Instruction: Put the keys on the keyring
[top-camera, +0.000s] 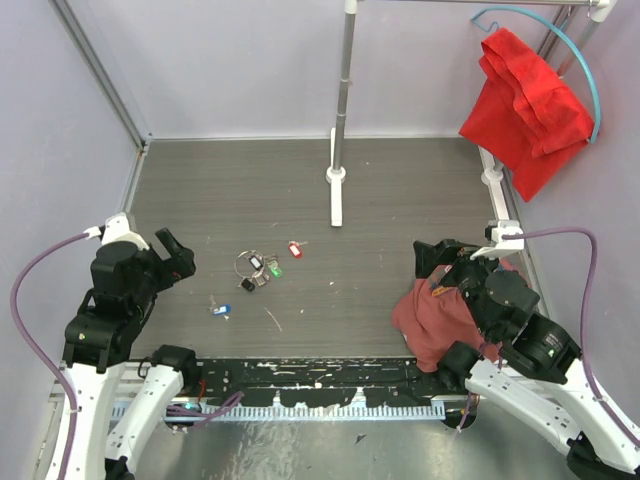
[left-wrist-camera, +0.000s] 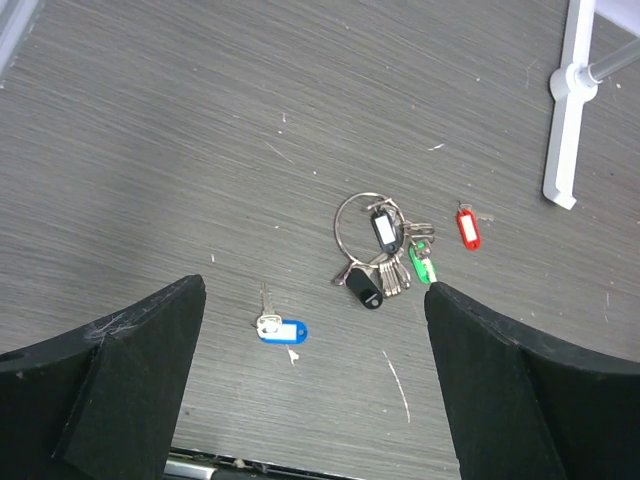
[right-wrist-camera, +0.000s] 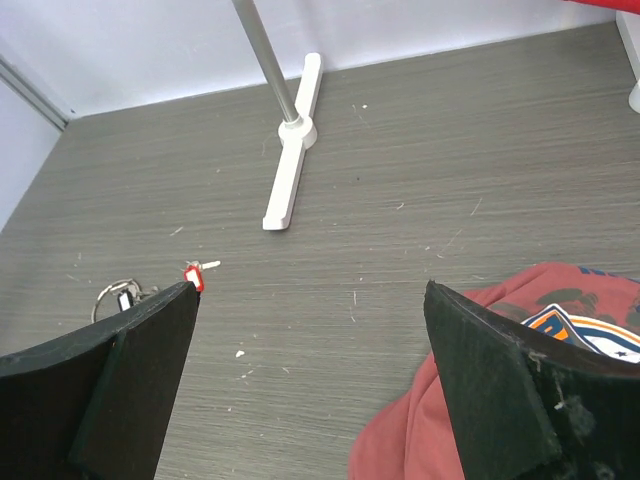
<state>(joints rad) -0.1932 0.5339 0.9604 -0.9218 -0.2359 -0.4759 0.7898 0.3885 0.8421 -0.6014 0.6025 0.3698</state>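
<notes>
Top external: grey wood-grain tabletop (top-camera: 400, 200), walled on 3 sides. Left of centre lies the keyring (top-camera: 246, 263), with a clump of keys touching it, among them a green key (top-camera: 274, 268) and a black key (top-camera: 248, 284). Just right of the clump a red key (top-camera: 294, 249) lies alone. Nearer the arm bases and further left, a blue key (top-camera: 221, 310) lies alone. Left of the keys hangs the left tool (top-camera: 176, 256), jaws spread, nothing in them. Well to the right sits the right tool (top-camera: 436, 252), jaws spread and empty, over a maroon shirt (top-camera: 430, 320) heaped at the right edge. Behind the keys a white stand (top-camera: 338, 185) rises. At top right hangs a red cloth (top-camera: 525, 100).

Left wrist: view down between the 2 black fingers (left-wrist-camera: 130, 380) of the left tool (left-wrist-camera: 315, 290), wide apart, gripping nothing. Flat on the tabletop is the keyring (left-wrist-camera: 338, 228), a labelled tag (left-wrist-camera: 383, 228) inside its loop. Below the loop fan out the black key (left-wrist-camera: 364, 287) and several bare metal keys, with the green key (left-wrist-camera: 421, 263) at their right. Whether any is threaded on the wire, cannot tell. Apart to the left is the blue key (left-wrist-camera: 283, 329), apart to the right the red key (left-wrist-camera: 467, 227).

Right wrist: right tool (right-wrist-camera: 311, 290) released, 2 fingers wide apart. At the left fingertip shows the red key (right-wrist-camera: 193, 273); the keyring (right-wrist-camera: 108, 293) is partly hidden behind that finger. Below the right finger lies the shirt (right-wrist-camera: 420, 430). Beyond is the stand (right-wrist-camera: 290, 150).
</notes>
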